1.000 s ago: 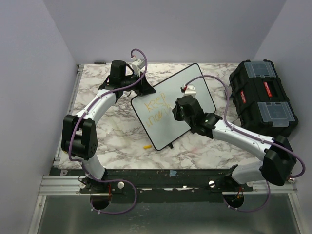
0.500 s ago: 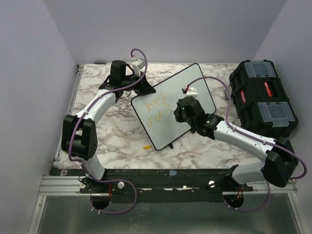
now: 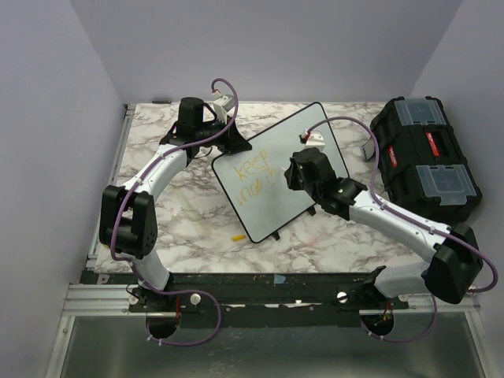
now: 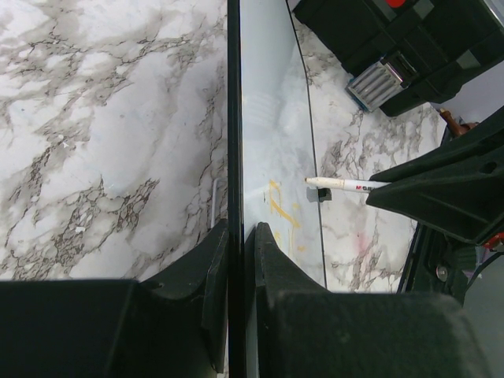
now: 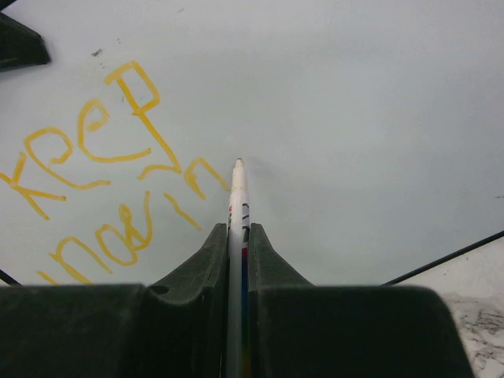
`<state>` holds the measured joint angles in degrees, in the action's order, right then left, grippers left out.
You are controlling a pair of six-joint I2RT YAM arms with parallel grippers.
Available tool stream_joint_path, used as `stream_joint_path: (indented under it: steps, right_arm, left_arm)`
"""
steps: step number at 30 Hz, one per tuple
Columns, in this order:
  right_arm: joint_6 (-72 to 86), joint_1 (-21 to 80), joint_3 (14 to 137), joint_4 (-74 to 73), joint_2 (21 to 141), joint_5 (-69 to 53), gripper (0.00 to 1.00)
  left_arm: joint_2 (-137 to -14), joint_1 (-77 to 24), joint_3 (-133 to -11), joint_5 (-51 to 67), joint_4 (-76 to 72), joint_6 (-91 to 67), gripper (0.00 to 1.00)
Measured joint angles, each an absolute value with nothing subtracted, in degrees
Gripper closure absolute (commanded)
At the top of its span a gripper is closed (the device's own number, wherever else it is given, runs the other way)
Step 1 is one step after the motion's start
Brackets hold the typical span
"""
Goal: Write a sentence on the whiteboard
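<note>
Right gripper (image 5: 236, 230) was closed tight on the marker (image 5: 237, 197), tip at the whiteboard (image 5: 354, 102).

Left gripper (image 4: 236, 236) was shut on the board's black rim, steadying it on the marble table (image 3: 181, 220) between the two arms, well apart from the toolbox (image 3: 425, 157). The sentence (image 5: 94, 157) read "keep" with a second line begun beneath it; the marker tip sat just right of that line's last stroke, though contact with the surface could not be confirmed. Done well, the next letter probably needed light, even pressure, slow strokes because the yellow ink was faint, matching letter height, and a firm left hold so the board did not slide.
</note>
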<state>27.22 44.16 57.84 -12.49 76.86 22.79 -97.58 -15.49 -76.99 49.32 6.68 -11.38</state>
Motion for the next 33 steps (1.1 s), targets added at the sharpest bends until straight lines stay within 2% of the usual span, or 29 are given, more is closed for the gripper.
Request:
stream_joint_path:
  steps: [33]
  right_arm:
    - [25.2,41.9,61.5,-11.6,80.6,19.7,0.99]
  left_arm:
    - [-97.6,-15.5,-77.0,49.4,6.8,-11.4,1.00]
